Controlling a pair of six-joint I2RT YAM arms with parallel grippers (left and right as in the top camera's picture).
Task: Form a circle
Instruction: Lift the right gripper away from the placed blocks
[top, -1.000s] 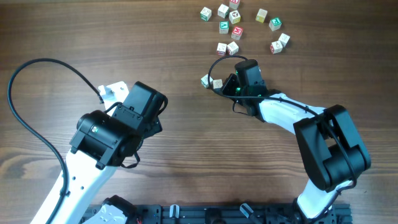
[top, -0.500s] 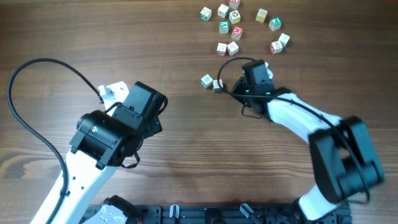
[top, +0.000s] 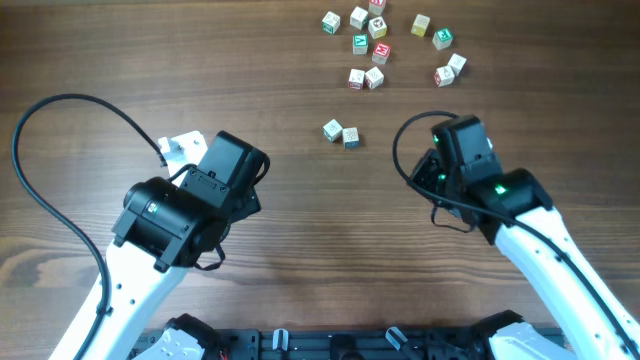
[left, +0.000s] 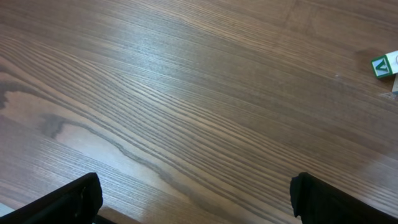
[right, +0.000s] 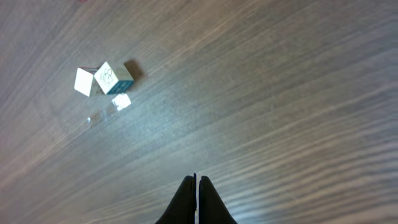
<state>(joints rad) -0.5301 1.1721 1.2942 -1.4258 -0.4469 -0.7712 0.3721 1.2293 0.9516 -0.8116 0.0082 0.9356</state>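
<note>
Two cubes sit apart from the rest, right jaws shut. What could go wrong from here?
1. The two stray cubes lie close together; a push with the shut right jaws could shove both or spin one off line.
2. The main cluster is loose and uneven; nudging one cube may knock neighbours away from any circle.
3. The cubes are small beside the jaws, so a pinch could flick one away.

This is looking like a robotics lab or test bench. Two black-and-white robot arms, the left arm (top: 165, 225) and the right arm (top: 520, 210), are rising by a black rail (top: 300, 346) at the near edge of a wood-grain surface (top: 330, 245). A loose black cable (top: 60, 103) is looping out from the left arm. Small letter cubes (top: 378, 28) are lying scattered at the far side.
</note>
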